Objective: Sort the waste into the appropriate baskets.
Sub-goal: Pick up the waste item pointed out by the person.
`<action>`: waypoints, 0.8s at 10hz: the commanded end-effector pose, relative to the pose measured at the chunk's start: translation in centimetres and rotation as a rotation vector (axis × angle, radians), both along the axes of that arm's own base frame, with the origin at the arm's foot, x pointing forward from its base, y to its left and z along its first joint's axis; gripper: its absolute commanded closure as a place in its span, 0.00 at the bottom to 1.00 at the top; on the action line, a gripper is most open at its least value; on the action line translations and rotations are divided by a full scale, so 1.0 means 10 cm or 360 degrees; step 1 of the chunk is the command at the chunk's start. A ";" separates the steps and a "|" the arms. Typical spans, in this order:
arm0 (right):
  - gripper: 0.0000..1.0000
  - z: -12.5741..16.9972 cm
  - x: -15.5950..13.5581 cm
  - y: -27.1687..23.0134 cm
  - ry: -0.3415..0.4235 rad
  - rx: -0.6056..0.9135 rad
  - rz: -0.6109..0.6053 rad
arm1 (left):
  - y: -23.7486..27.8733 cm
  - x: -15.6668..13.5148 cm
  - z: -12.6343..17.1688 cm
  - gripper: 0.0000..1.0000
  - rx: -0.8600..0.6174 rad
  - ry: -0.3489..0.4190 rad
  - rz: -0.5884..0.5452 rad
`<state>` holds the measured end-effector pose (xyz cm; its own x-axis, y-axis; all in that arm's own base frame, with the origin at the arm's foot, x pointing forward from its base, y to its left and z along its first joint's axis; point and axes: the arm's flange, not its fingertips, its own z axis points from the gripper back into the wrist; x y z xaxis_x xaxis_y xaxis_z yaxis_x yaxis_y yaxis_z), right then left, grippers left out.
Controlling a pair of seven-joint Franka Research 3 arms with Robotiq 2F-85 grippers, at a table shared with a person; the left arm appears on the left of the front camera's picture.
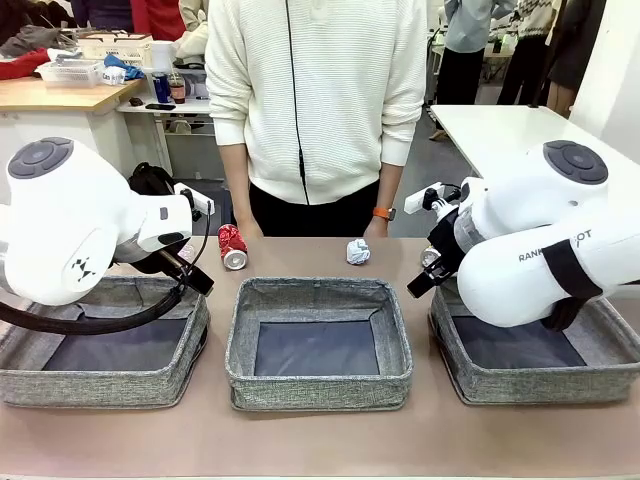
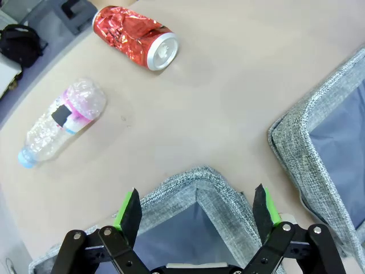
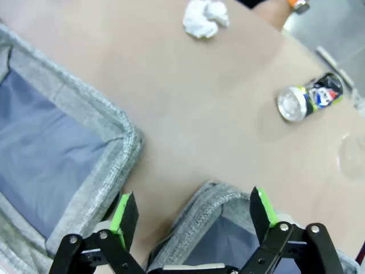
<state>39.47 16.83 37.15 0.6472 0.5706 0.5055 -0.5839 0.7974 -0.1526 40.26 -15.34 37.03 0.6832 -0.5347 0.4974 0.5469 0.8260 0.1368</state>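
Along the near edge of the desk [image 1: 300,445] sit three grey baskets in a row: left basket [image 1: 100,385], middle basket [image 1: 318,388] and right basket [image 1: 505,388]. Every bit of their dark bottoms I can see is bare, so my read is the sorting hasn't started. The waste is all on the far strip of desk, between the baskets and the person [image 1: 315,100] standing at the other side. I'd guess it's laid out there so either arm can reach it and then only has a short trip to drop it. The crushed red can [image 2: 134,35] lies on its side with the silver end facing the baskets, and the clear bottle [image 2: 60,123] lies flat near it, not touching. Both are on the left arm's side, so they look like its job. The left claw [image 2: 197,197] hangs over the far corner of the left basket with jaws spread wide and nothing between them. The right claw [image 3: 192,197] is the same story, gaping and empty over the right basket's corner. The dark can [image 3: 311,97] lies on its side nearest to it (easy first grab, I reckon). The paper ball [image 3: 205,17] sits beyond the middle basket, well apart from both cans, so either arm could take it.
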 end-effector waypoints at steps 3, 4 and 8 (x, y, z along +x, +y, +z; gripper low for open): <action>0.00 0.00 0.00 0.00 0.0000 0.0001 0.0000 | 0.01 0.00 0.00 0.00 -0.0002 0.0000 0.0003; 0.00 0.00 0.00 0.00 0.0000 0.0001 0.0000 | 0.01 0.00 0.00 0.00 -0.0002 0.0000 0.0003; 0.00 0.73 -0.20 -0.07 0.0137 0.0023 -0.0082 | 0.03 -0.20 0.37 0.00 -0.0026 -0.0030 -0.0040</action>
